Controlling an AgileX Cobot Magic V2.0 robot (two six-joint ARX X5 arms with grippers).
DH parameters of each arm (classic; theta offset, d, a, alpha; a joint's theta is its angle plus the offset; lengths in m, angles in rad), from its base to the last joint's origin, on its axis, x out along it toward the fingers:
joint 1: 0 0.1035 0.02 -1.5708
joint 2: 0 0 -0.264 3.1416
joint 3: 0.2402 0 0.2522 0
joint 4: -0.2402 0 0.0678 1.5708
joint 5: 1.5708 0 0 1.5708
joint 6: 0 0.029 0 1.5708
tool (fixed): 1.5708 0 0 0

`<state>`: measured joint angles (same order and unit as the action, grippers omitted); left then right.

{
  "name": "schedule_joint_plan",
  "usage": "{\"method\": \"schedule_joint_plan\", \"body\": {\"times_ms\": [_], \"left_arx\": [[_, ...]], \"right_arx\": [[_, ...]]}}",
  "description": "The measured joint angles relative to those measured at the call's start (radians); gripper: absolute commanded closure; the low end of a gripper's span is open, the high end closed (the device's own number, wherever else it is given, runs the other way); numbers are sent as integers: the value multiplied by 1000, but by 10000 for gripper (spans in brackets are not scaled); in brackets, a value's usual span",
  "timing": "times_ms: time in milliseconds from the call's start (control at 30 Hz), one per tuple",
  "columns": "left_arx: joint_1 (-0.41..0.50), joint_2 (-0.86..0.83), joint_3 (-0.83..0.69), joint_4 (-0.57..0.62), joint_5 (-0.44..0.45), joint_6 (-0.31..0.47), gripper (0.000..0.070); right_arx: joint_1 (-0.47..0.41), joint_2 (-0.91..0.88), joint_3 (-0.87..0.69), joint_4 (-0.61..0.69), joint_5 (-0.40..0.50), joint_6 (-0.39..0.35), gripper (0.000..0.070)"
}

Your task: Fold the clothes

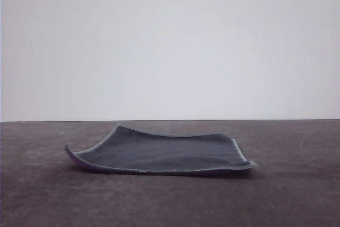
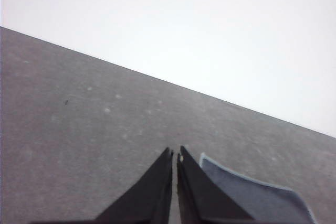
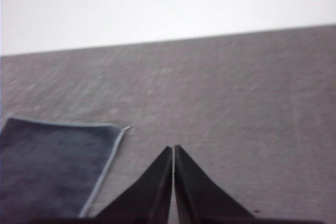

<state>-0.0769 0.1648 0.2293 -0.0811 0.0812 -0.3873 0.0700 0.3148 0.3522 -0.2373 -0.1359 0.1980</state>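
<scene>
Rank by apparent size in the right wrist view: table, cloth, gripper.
1. Table, by far the largest.
2. and 3. Cloth and right gripper look about alike; the gripper sits nearest the camera and both are cut off, so I do not rank them.

I count one cloth (image 1: 159,153) lying on my one table (image 1: 297,195), and two grippers of mine beside that cloth: my left gripper (image 2: 175,156) and my right gripper (image 3: 173,150).
</scene>
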Motion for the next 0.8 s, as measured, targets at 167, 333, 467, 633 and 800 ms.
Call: {"method": "schedule_joint_plan", "body": {"times_ms": [167, 333, 467, 633, 800], "left_arx": [[0, 218, 202, -86, 17, 9, 685], [0, 476, 439, -173, 31, 94, 685], [-7, 696, 603, -252, 51, 167, 684], [-20, 942, 739, -306, 125, 218, 684], [-29, 1129, 799, -311, 216, 241, 684]], "right_arx": [[0, 261, 221, -15, -82, 9, 698], [0, 518, 436, -51, -191, -23, 698], [12, 687, 567, -117, -210, -63, 698], [34, 846, 660, -138, -212, -92, 698], [42, 960, 666, -125, -255, -97, 698]]}}
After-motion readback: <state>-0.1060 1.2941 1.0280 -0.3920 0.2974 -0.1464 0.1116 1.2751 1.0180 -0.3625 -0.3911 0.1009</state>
